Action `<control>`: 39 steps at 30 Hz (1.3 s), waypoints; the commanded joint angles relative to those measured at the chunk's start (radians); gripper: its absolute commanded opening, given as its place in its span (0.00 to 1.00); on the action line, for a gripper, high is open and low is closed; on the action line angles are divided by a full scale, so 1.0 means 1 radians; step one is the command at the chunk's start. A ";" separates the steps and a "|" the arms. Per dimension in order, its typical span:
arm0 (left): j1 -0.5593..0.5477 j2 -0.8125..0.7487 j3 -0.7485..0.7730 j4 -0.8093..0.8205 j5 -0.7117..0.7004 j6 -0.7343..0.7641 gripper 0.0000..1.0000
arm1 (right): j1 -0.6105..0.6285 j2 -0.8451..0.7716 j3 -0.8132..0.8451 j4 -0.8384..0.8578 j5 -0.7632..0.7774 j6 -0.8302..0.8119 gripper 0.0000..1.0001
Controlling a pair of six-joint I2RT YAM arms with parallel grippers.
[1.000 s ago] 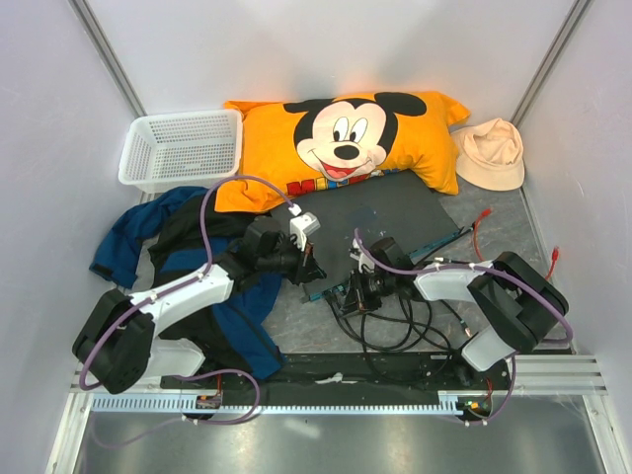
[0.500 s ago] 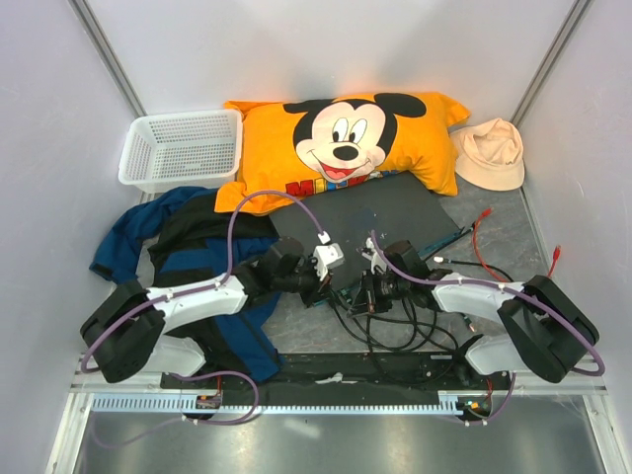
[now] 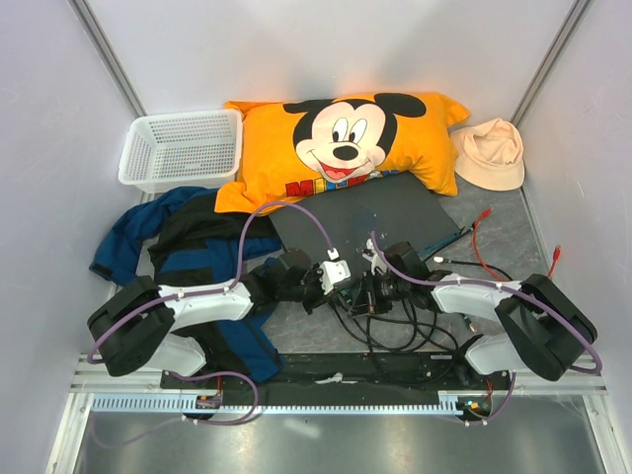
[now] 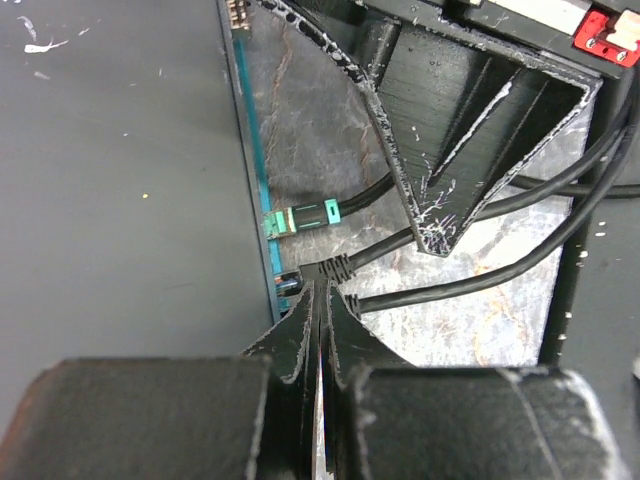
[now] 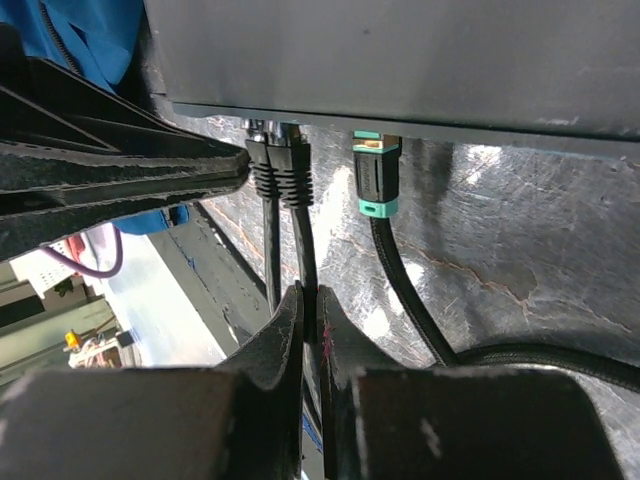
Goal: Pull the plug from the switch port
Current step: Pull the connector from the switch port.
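Switch (image 3: 370, 219) lies flat on the worktop (image 3: 509, 222), with its port edge towards the arms. Both arms reach low and forward, and their wrists meet at that edge. Left end effector (image 4: 318, 285): closed to a slit, tips against a black plug (image 5: 260, 165). Right end effector (image 5: 310, 292): pinched on the cable (image 5: 303, 250) of the second plug (image 5: 293, 178). Only the wrist views resolve these, plus a green plug (image 5: 377, 175).

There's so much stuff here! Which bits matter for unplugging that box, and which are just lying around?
In the job: switch, black plugs, black cable, left gripper, right gripper.
Lying about: Mickey pillow, white basket, beige hat, blue clothes, red cable.
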 commanded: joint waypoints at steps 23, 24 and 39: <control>-0.038 0.186 0.083 -0.104 -0.269 -0.177 0.02 | -0.019 0.046 0.029 0.038 0.019 -0.011 0.05; -0.040 0.186 0.083 -0.124 -0.269 -0.215 0.02 | -0.021 0.040 0.030 0.029 0.025 -0.014 0.05; -0.049 0.025 0.117 -0.240 -0.211 -0.294 0.02 | -0.036 0.061 0.050 0.032 0.030 -0.024 0.00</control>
